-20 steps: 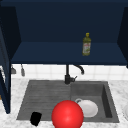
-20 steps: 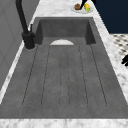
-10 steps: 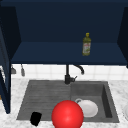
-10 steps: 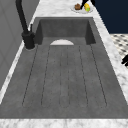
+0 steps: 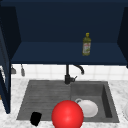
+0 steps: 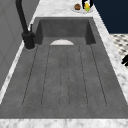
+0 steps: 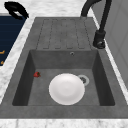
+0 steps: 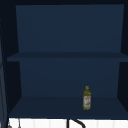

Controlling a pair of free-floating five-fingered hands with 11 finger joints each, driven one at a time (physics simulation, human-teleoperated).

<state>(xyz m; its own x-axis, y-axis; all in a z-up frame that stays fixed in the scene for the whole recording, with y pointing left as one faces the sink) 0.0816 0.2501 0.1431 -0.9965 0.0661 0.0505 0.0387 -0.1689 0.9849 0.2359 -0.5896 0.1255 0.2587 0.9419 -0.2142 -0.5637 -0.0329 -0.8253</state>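
Down at the sink's (image 5: 110, 100) 7 o'clock corner you have the left hand (image 5: 35, 118), hanging just off the counter's front edge beside the draining board (image 6: 65, 77). It touches nothing and holds nothing, and you cannot tell whether it is spread or closed. The left side view has it at the 3 o'clock edge (image 6: 125, 60) and the right side view at 10 o'clock (image 7: 15, 9), clear of the stone both times, so it reads as parked rather than reaching. At the hand's 3 o'clock sits the ball (image 5: 67, 115): plain, glossy, bright red, perfectly round, and overlapping the sink's front rim. It covers part of the plate (image 5: 88, 108) at its 2 o'clock. That plate is white and lies flat on the basin floor, just beside the drain (image 7: 83, 79), likely left there for washing. A small red speck (image 7: 37, 74) lies near the basin's front wall. The tap (image 5: 67, 76) stands at 12 o'clock behind the sink. The bottle (image 5: 86, 44) stands upright on the cabinet shelf, well apart from the hand.
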